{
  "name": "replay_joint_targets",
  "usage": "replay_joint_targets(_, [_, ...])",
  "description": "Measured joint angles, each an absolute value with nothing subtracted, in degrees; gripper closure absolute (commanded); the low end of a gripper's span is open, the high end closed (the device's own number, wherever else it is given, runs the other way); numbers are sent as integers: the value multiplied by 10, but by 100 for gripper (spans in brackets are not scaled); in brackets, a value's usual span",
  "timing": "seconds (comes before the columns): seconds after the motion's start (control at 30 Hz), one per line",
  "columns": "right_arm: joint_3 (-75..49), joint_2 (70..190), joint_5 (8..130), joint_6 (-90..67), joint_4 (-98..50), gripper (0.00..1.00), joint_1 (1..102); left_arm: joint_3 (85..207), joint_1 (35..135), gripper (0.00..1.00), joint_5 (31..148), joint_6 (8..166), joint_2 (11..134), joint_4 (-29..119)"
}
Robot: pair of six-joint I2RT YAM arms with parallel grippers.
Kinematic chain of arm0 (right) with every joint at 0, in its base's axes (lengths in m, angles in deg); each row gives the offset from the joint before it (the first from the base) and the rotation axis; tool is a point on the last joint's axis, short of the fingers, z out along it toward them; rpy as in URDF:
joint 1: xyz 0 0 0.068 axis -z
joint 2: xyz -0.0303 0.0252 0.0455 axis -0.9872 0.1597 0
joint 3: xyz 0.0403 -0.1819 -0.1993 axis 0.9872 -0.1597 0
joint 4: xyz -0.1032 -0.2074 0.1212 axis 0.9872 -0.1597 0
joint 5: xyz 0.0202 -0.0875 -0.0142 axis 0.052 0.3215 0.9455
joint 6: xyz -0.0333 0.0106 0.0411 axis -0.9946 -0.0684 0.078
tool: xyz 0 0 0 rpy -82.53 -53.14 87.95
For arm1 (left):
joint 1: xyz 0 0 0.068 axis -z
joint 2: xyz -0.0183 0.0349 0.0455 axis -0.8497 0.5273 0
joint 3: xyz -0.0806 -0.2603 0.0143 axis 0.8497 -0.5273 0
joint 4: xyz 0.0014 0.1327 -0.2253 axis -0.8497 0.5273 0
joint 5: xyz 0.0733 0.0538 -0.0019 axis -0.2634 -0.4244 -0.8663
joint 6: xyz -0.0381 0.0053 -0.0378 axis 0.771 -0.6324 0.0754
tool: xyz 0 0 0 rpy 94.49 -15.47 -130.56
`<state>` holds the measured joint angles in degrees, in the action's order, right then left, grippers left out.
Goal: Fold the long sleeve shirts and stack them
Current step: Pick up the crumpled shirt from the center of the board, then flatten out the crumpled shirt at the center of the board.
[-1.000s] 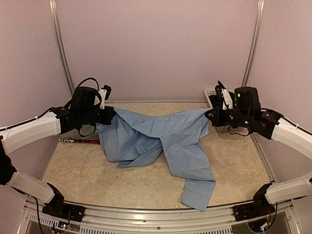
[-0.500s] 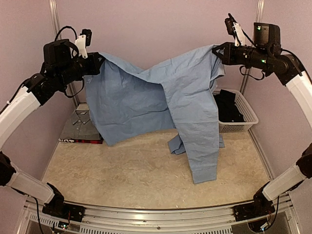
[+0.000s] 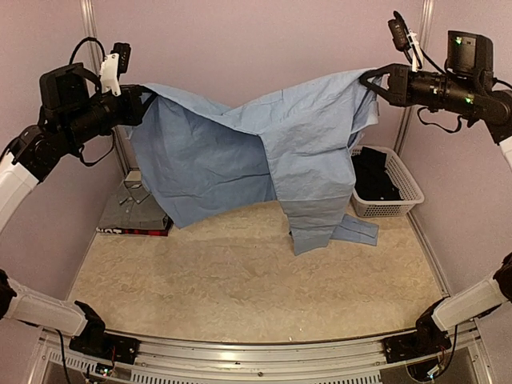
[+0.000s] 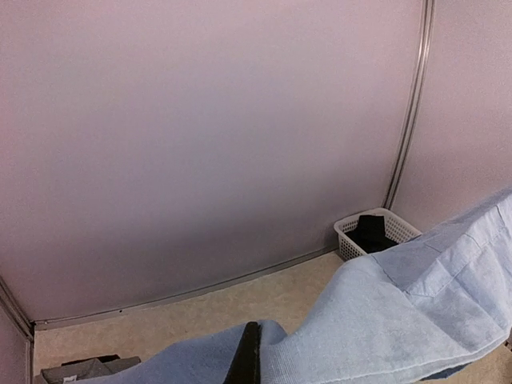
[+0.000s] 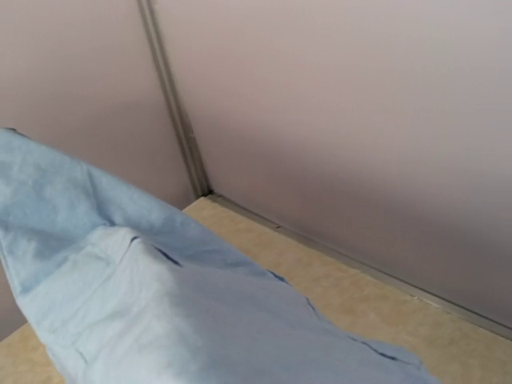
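Task looked partly done. The left gripper [image 3: 142, 102] and right gripper [image 3: 374, 82] were both raised high and well apart, each pinched shut on a top edge of the light blue shirt [image 3: 264, 152]. The shirt hung spread between them like a sheet, unfolded. The left wrist view showed one dark finger [image 4: 245, 362] pressed against the cloth; the right wrist view showed only cloth, so that grip is judged from the shirt hanging off it. Well below the right gripper, the shirt's lower end touched the table [image 3: 224, 280] and one sleeve [image 3: 354, 230] lay flat on it. Below the left gripper, by the left wall, a grey shirt [image 3: 132, 210] sat folded on top of the plaid shirt [image 3: 132, 231], of which only a red-and-black edge peeked out. That reads as two stacked and likely two to go. Next: lay the blue one flat, fold it, put it on that pile. Under the right gripper a white mesh basket [image 3: 410, 186] held dark cloth [image 3: 374, 176], likely another shirt still to fold. The surface was a beige, marbled tabletop with a metal rail [image 3: 256, 350] along the near edge. The room was plain pale pinkish walls [image 3: 256, 48] with thin metal corner posts [image 3: 98, 64].
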<state>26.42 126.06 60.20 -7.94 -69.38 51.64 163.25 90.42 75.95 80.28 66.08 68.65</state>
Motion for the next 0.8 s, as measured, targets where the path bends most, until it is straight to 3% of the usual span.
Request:
replay_joint_targets(0.3, [288,1176,518,-37,-721,100,516,1669,952,100,795,805,564,728])
replay_joint_targets(0.8, [326,1156,467,-5,-735,100,516,1682,981,100,829,812,551,726])
